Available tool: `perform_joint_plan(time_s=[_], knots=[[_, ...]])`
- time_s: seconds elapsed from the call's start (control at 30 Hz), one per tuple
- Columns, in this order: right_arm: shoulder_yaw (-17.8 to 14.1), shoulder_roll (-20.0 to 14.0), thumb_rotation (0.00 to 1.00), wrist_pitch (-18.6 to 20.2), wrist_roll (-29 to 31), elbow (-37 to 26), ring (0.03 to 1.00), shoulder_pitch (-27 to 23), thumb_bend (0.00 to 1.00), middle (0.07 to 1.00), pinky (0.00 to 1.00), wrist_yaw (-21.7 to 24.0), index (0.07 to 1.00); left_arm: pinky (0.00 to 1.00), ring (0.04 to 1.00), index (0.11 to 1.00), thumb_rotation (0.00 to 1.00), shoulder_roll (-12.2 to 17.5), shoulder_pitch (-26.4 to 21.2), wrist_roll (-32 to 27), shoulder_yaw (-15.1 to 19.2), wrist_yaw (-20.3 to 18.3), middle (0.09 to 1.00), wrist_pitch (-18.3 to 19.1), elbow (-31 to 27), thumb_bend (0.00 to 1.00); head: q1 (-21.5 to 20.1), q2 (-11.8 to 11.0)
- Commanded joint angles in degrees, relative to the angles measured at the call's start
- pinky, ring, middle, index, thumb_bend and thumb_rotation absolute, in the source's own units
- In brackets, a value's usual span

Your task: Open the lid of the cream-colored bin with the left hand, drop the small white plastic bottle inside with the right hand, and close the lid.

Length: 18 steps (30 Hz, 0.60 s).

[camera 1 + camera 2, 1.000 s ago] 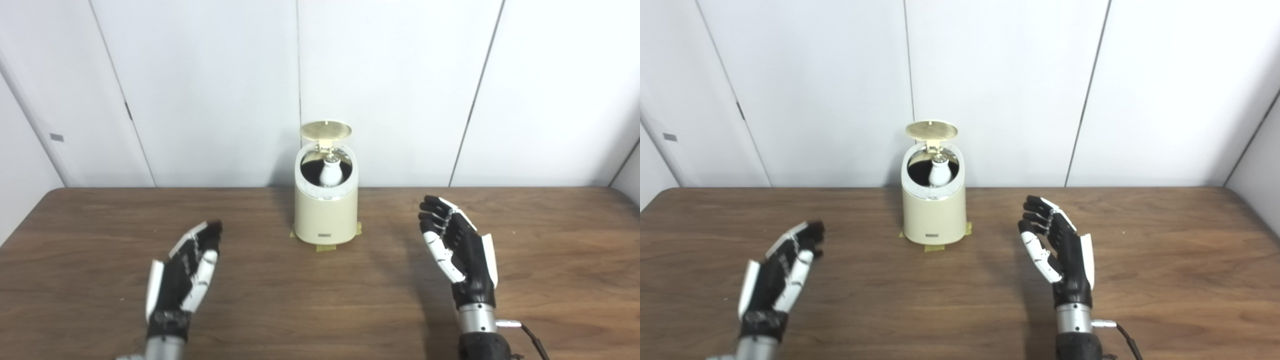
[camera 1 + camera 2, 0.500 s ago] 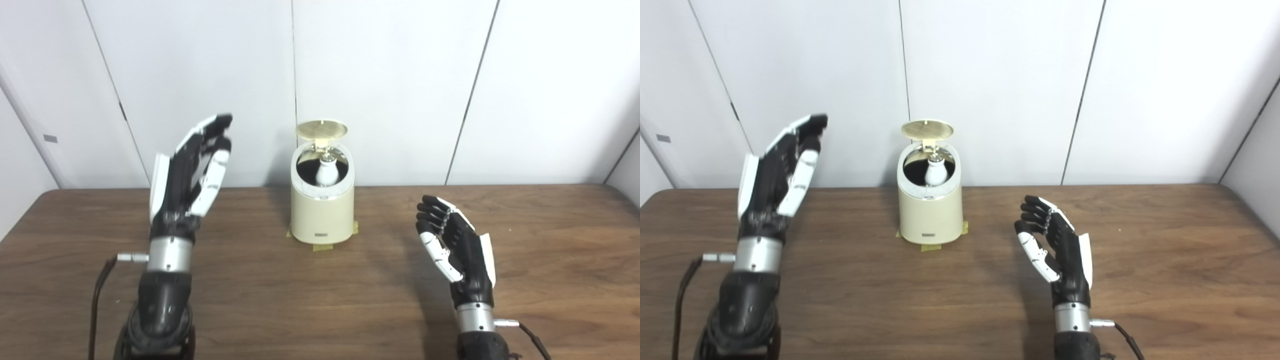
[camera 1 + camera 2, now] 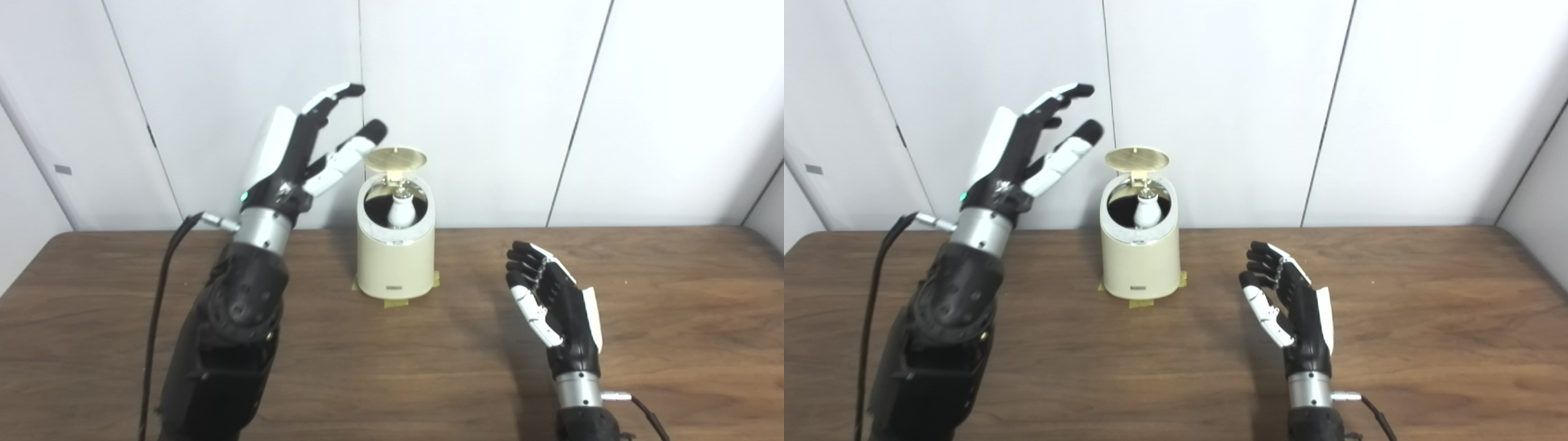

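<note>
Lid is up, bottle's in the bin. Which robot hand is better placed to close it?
Left. The left robot hand is raised, open, beside the upright lid of the bin, bottle inside. The right robot hand sits low over the table, empty and farther from the lid.

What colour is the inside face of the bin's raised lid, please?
Pale gold on the lid; clearest in the left eye view.

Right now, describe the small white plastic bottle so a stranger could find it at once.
Start at the brown wooden table and go to its far edge by the white wall, where a cream-colored cylindrical bin stands on yellow tape. Its round lid is up, and the small white plastic bottle stands upright inside the dark opening. It is the only white thing in the bin.
</note>
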Motion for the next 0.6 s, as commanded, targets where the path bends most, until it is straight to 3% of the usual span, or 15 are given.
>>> perform_joint_plan(time_s=[0.0, 0.1, 0.37, 0.57], knots=[[0.33, -0.28, 0.55, -1.73, -0.51, -1.05, 0.718, -1.85, 0.32, 0.738, 0.65, 0.54, 0.743, 1.0, 0.998, 0.921, 0.99, 0.35, -4.68, 3.37, -1.94, -1.02, 0.958, 0.04, 0.97, 0.91, 0.03, 0.02], [0.43, -0.18, 0.55, -2.26, -0.31, -0.66, 0.719, -1.82, 0.32, 0.737, 0.65, 0.81, 0.741, 1.0, 1.0, 0.906, 0.97, 0.12, -6.41, 6.22, -3.74, -1.27, 0.943, -0.03, 3.73, 0.93, 0.19, -0.36], [0.73, 0.32, 0.52, -1.46, -0.24, -0.97, 0.717, -1.38, 0.27, 0.731, 0.65, 1.32, 0.739, 1.0, 1.0, 0.898, 0.97, -1.74, -9.27, 12.48, -4.16, -4.05, 0.933, 0.18, 9.8, 0.94, 0.6, -0.39], [1.09, 0.76, 0.44, -2.01, 0.08, -0.49, 0.708, -1.18, 0.26, 0.712, 0.64, 1.74, 0.712, 1.0, 1.0, 0.883, 0.93, -1.67, -11.53, 18.65, -6.41, -5.48, 0.892, 0.12, 14.02, 0.94, 0.59, -0.63]])
